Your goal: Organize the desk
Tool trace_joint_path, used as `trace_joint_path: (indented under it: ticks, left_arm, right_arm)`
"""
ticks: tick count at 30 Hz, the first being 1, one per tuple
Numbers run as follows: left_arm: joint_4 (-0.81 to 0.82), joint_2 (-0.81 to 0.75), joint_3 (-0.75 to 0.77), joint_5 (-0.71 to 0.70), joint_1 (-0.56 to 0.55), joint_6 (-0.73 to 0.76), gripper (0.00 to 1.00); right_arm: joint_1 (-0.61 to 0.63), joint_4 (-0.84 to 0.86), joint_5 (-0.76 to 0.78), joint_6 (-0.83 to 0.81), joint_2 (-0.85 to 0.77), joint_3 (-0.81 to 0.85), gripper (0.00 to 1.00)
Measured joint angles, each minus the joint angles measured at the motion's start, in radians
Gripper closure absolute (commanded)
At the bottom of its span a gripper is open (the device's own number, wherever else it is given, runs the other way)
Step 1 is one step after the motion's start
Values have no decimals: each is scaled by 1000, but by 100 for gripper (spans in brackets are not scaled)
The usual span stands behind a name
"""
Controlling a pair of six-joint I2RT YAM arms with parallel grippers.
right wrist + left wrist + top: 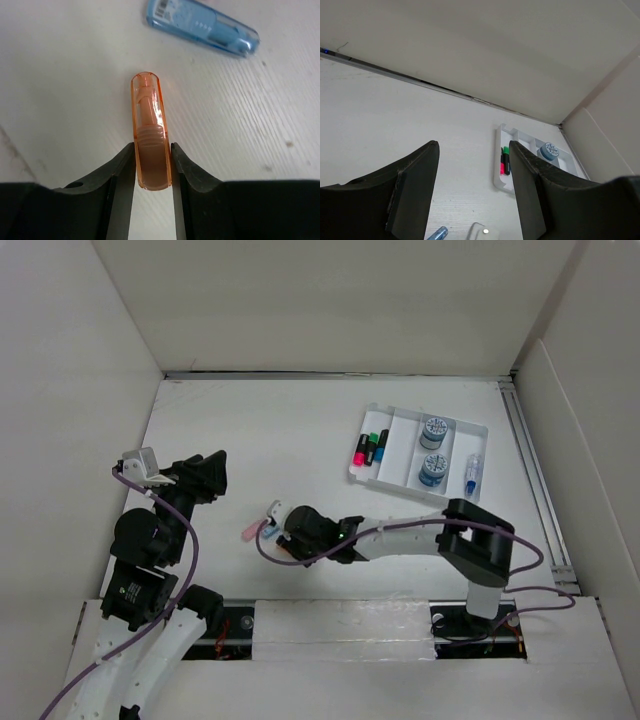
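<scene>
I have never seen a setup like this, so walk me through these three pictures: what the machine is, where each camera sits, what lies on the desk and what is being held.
The machine is two robot arms bolted at the near edge of a white desk. The overhead picture looks down on both arms. The other two pictures come from cameras on the wrists, so the black fingers at the bottom are each arm's own.

At the far right sits a white tray holding markers, two round tape rolls and a small blue tube.

The right gripper has its fingers pressed against an orange translucent correction-tape dispenser; a blue one lies beside it. The left gripper is open and empty.
</scene>
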Motion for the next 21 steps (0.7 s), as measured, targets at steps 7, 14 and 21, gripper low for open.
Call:
trace_joint_path:
  ticks: [7,14,21]
  left_arm:
    - [0,5,0,10,0,0,47]
    - [1,15,0,19,0,0,47]
    - [1,15,0,19,0,0,47]
  right_arm:
    - [-62,39,79,115,-320,-134,81]
    - [-451,117,319,357,-377,-148,77]
    - [-674,97,387,486,-314,-151,71]
